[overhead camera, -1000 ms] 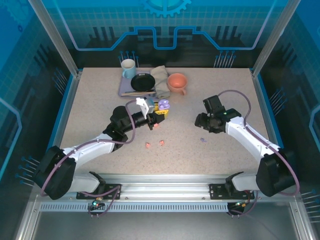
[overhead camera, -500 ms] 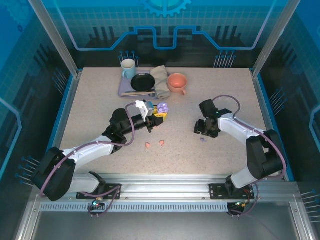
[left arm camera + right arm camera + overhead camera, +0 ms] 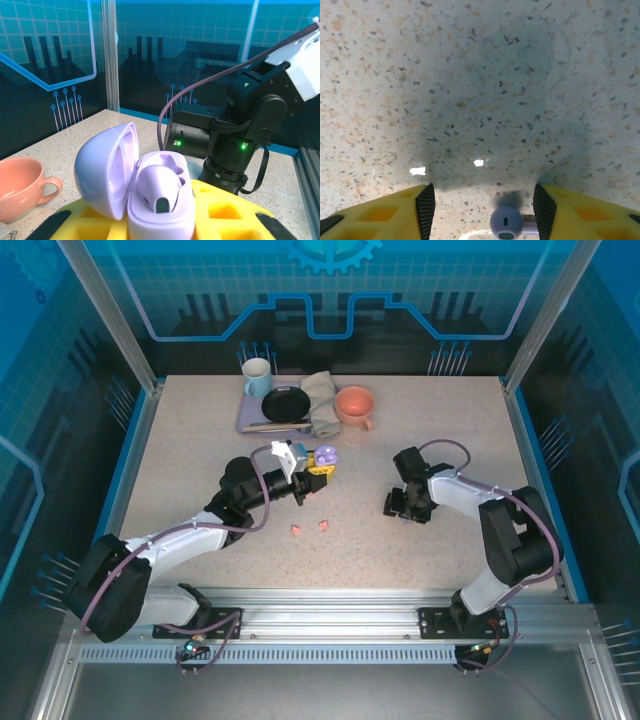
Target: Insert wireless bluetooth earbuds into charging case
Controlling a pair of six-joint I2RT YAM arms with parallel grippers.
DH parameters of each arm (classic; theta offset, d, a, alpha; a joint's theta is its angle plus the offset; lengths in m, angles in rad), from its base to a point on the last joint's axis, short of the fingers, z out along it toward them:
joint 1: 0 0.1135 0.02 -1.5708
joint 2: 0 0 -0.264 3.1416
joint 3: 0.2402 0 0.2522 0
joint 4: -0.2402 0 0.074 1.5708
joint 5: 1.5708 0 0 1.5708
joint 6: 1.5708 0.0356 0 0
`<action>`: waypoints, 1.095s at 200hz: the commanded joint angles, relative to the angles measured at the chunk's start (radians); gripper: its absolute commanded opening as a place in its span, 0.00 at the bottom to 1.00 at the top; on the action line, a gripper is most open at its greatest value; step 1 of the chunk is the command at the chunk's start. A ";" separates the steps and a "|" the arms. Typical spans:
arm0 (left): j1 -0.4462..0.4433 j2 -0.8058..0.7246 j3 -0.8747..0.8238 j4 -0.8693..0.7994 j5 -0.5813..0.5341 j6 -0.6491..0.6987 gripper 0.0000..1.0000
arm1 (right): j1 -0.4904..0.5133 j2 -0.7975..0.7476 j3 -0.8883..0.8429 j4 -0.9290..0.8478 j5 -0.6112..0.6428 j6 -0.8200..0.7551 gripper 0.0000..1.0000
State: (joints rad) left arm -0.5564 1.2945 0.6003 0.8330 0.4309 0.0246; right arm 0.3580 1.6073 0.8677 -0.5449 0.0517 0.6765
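the task is partly done. the left gripper (image 3: 318, 466) has its yellow fingers clamped on the lilac case (image 3: 160, 205), held up off the table (image 3: 190, 450) with the lid (image 3: 107, 170) swung open. 1 seated lilac bud (image 3: 157, 187) is already in its socket; the socket beside it looks free, though the left wrist view does not make that sure.

the loose lilac bud (image 3: 506, 223) lies on the table on the right side, well apart from the case. the right gripper (image 3: 482, 207) hangs low over it with its fingers apart, the bud between them near the right-hand pad and touching neither. so this bud is not yet gripped, and it has yet to be lifted, carried across and pressed in.

a coral bud (image 3: 296, 531) and a second coral bud (image 3: 324, 526) lie loose on the table just below the left gripper, untouched. in my judgement about 1 of 4 buds is home.

compared with 1 second ago, the right arm has folded inward and dropped toward the table, so its gripper now covers the spot where the lilac bud showed plainly in the top view. the left arm shifted only slightly early in that second, and the coral buds have not moved.
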 commanded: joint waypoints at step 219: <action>0.004 -0.012 0.019 0.014 0.006 -0.005 0.00 | 0.137 0.065 0.048 -0.098 0.107 0.232 0.41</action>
State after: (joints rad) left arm -0.5564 1.2945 0.6003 0.8322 0.4309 0.0246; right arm 0.4847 1.6489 0.9108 -0.6472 0.1322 0.8928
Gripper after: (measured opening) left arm 0.231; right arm 0.417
